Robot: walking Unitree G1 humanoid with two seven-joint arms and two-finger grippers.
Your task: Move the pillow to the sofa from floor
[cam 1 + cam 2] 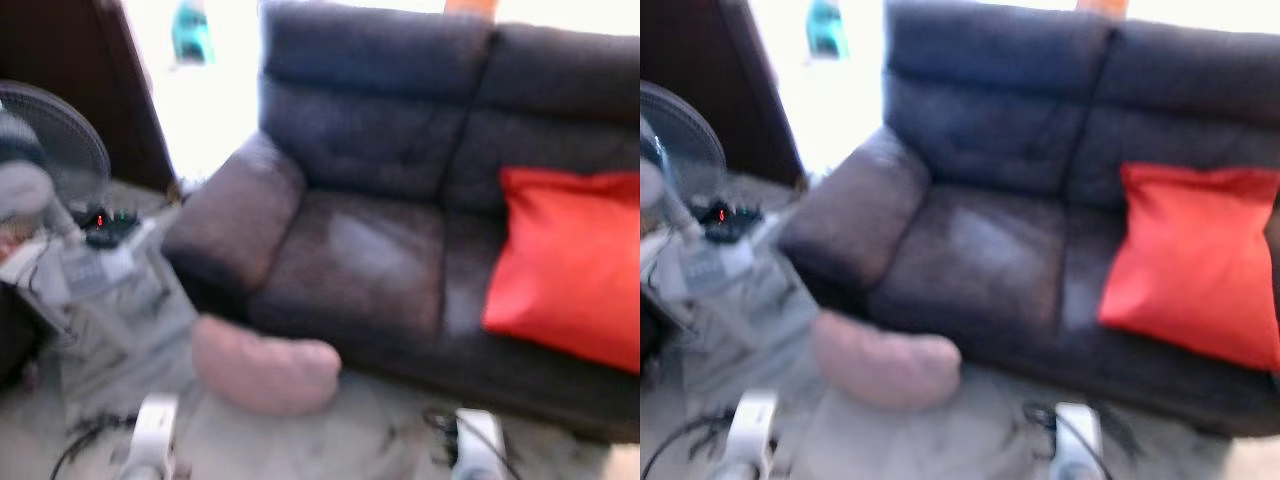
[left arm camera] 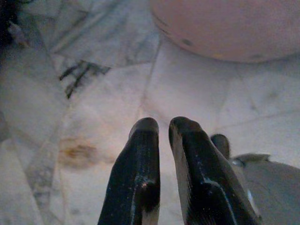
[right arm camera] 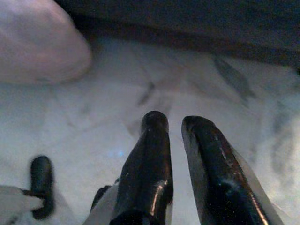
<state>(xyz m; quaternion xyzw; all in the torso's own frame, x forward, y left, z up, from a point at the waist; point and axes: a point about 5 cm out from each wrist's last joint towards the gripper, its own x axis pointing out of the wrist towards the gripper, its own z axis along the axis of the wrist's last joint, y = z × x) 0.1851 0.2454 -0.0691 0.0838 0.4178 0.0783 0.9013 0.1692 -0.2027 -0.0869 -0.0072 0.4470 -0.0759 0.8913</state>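
Note:
A pale pink pillow lies on the marble floor against the front of the dark grey sofa, below its left armrest. It shows again as the pink pillow and the pillow in the two wrist views. My left gripper hangs over the floor short of the pillow, its fingers nearly together and holding nothing. My right gripper hangs likewise, a narrow gap between its fingers, the pillow off to its side. Both silver arms sit at the bottom of the eye views.
A red cushion leans on the sofa's right seat; the left seat is bare. A standing fan and a cluttered low rack stand to the left. Black cables loop beside my arms.

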